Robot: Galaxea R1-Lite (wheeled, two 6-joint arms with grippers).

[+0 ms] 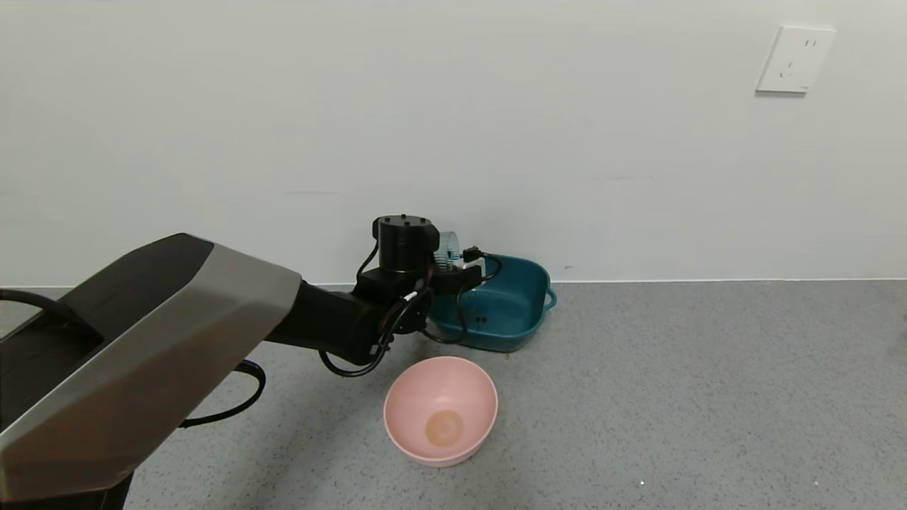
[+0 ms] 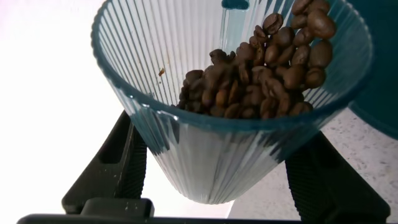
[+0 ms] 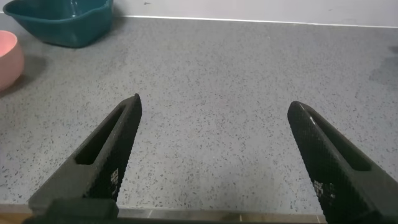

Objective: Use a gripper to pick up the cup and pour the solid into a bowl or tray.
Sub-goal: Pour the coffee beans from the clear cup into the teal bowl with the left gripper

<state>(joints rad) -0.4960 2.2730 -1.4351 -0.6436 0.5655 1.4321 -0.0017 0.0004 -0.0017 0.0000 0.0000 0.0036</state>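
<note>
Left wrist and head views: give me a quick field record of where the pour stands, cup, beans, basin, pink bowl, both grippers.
cup: ribbed translucent cup, tipped, held over the teal basin's near-left rim
left gripper: left gripper, fingers shut on the cup
beans: coffee beans piled toward the cup's rim, still inside
teal basin: teal basin by the wall, a few dark specks inside
pink bowl: pink bowl nearer the robot, no beans in it
right gripper: right gripper open above bare table, idle
</note>
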